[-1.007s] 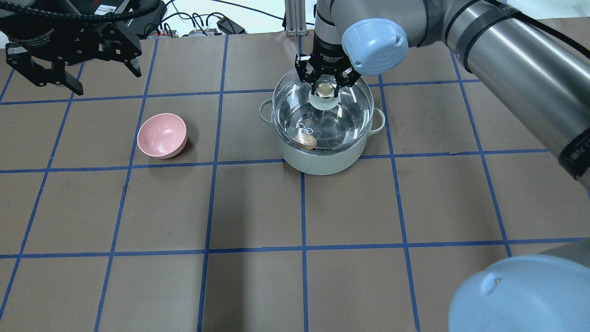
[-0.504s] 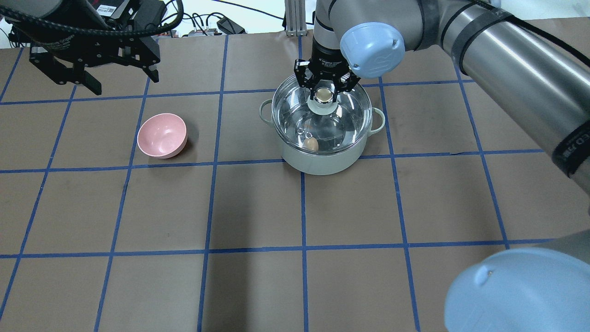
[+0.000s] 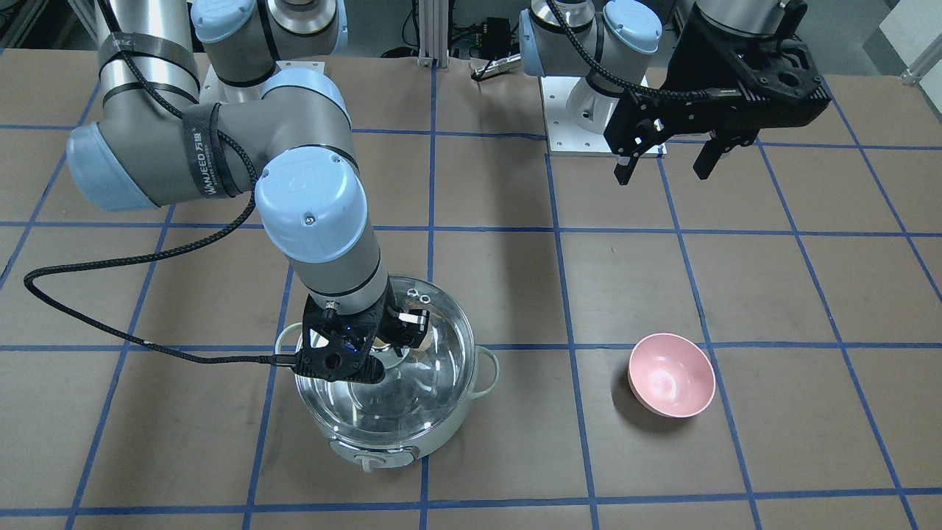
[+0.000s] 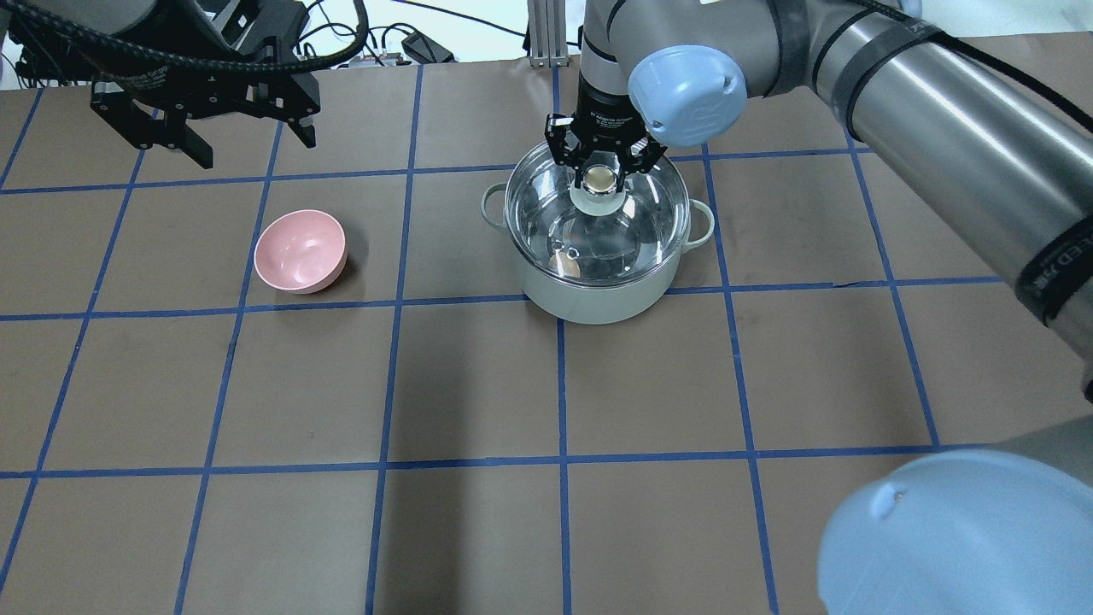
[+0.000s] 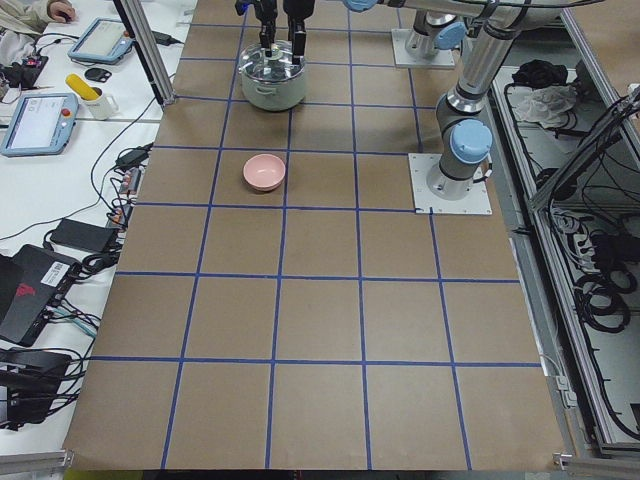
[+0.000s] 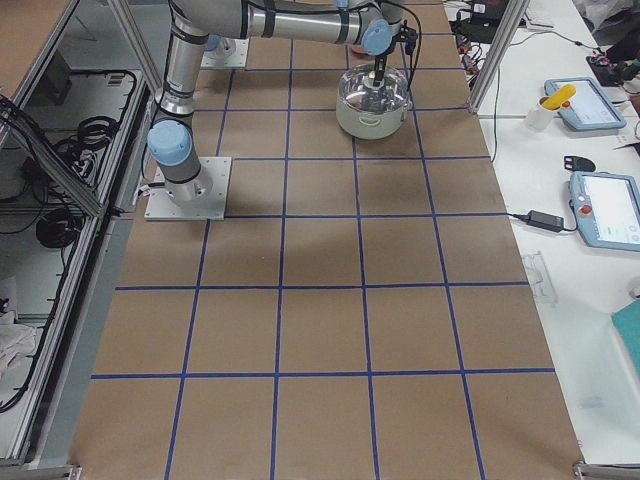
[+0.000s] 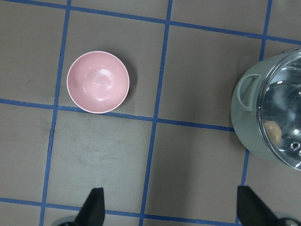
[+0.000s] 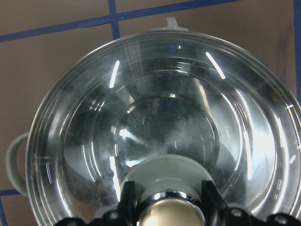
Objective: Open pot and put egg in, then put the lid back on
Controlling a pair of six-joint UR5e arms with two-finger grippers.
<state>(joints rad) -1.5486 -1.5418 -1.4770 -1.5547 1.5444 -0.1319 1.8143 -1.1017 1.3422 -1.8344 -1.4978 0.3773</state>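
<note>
Silver-grey tubular right arm (image 3: 302, 121); pale blue joint caps (image 3: 313, 202); black braided cable (image 3: 132, 259); black strap (image 3: 202, 158) marked WANJEED; matte black left pincer (image 3: 662, 173).

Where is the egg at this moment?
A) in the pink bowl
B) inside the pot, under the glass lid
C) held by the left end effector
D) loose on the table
B: the egg shows through the glass lid, lying inside the pot, while the pink bowl is empty.
</note>
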